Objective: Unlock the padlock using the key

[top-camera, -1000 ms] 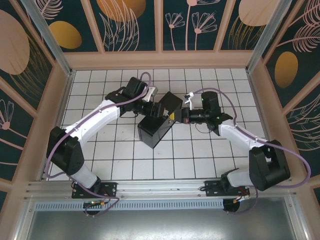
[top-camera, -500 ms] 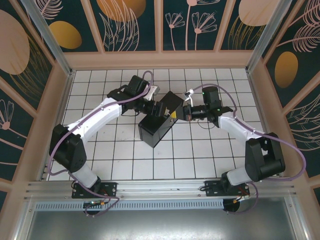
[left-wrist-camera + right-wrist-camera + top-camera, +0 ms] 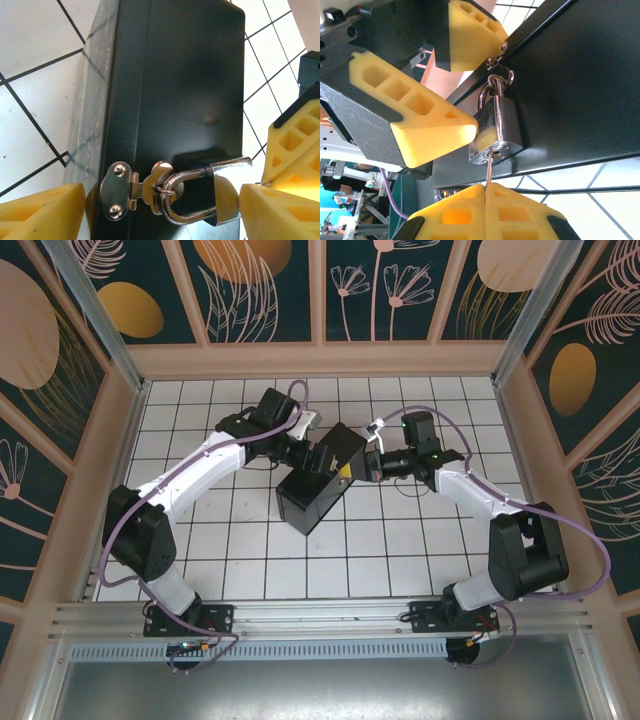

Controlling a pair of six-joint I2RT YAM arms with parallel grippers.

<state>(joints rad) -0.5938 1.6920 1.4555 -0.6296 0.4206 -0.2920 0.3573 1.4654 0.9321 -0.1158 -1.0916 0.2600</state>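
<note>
Sitting, by the look of it, at the inserting step: pinching the thin silvery metal key (image 3: pixel 490 171) tight in the right gripper (image 3: pixel 485 192), blade tip at the keyhole of the small silver metal padlock (image 3: pixel 496 131). Hanging from the silver hasp (image 3: pixel 117 197) on the side of the black box (image 3: pixel 170 90), between the spread, empty fingers of the left gripper (image 3: pixel 160 200). Next, probably: closing the left on the lock body to steady it, then pushing the key in gently.
</note>
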